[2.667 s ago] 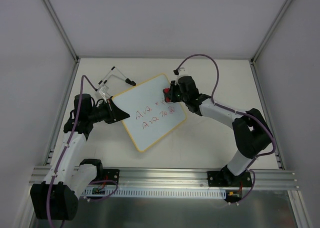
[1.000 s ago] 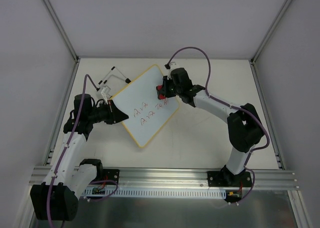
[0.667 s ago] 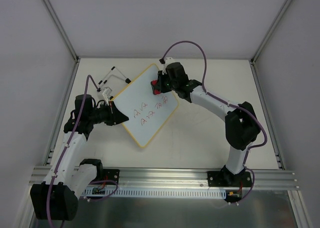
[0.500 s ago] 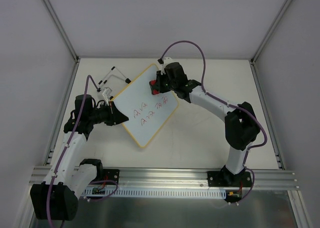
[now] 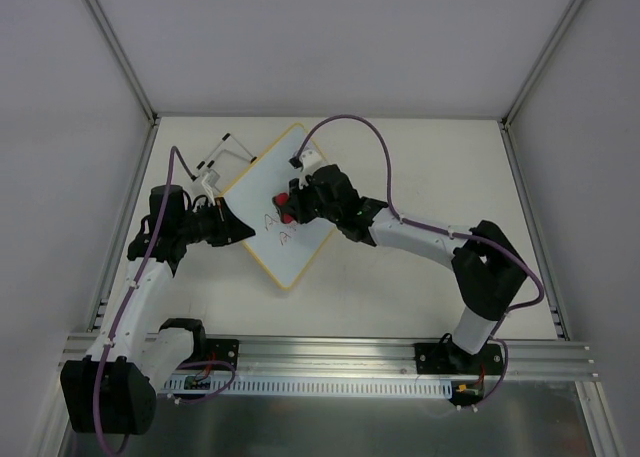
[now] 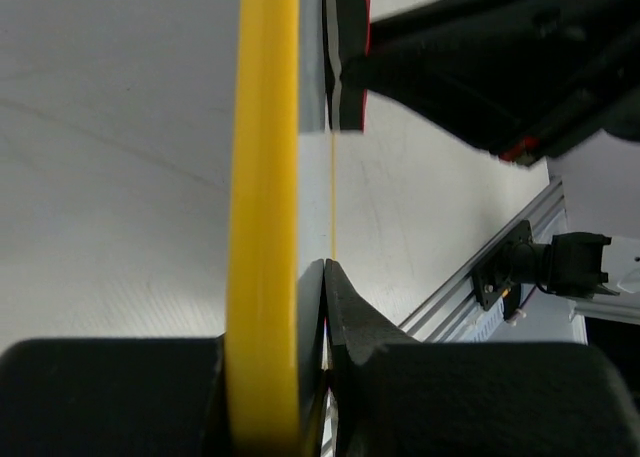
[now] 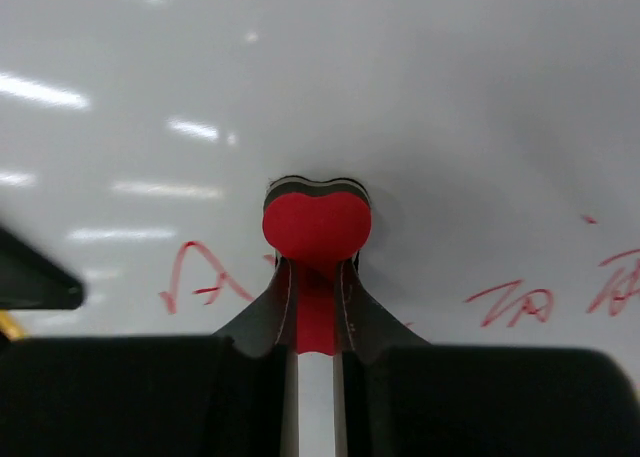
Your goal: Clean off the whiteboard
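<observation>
The right arm lies across the whiteboard [image 5: 262, 185] and hides its right-hand corner and most of the red writing [image 7: 205, 277]. From above only a few strokes show beside the wrist. Up close the marks to either side of the eraser [image 7: 316, 222] are loose scribbles I can't read. Beyond the board's far-left side lies a thin black-and-white object [image 5: 228, 154], too small to make out.

The board is held up off the table, left of centre, set cornerwise. One corner points at the far wall and the opposite one back toward the arm bases. The two sides in view look about equal, so I can't tell which way its long axis runs. I also can't tell how far it tilts.

The left gripper [image 5: 236, 228] is clamped on the board's left corner, a finger on each face, with the yellow frame running edge-on between them. The right gripper [image 7: 316, 277] is closed tight on the red eraser, pinching its narrow stem. The eraser's dark underside is pressed against the white surface among the writing.
</observation>
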`<state>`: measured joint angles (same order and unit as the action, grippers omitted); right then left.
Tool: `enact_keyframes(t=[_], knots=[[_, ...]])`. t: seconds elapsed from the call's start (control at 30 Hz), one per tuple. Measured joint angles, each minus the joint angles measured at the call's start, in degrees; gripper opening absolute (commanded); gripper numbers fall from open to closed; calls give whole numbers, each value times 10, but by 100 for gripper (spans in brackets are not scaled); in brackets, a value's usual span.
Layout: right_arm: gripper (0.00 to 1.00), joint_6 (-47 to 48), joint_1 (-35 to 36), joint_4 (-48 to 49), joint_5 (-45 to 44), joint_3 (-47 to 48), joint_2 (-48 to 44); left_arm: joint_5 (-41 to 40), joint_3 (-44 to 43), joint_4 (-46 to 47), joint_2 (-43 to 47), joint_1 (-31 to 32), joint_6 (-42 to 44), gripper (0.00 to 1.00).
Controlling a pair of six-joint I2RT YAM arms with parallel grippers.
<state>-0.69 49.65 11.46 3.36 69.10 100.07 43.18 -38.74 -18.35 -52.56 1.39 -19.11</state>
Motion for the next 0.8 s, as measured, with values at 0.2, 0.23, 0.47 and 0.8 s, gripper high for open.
enact_keyframes(t=[0.2, 0.23, 0.47, 0.8], knots=[[0, -1, 85, 17, 7, 0, -15, -8, -4, 8, -7, 0, 13, 0], [0, -2, 98, 19, 9, 0, -16, -7, -4, 9, -8, 0, 18, 0], [0, -16, 105, 21, -12, -3, -16, -7, -5, 15, -14, 0, 24, 0], [0, -80, 39, 60, -56, -75, -24, -10, -5, 27, -15, 0, 24, 0]])
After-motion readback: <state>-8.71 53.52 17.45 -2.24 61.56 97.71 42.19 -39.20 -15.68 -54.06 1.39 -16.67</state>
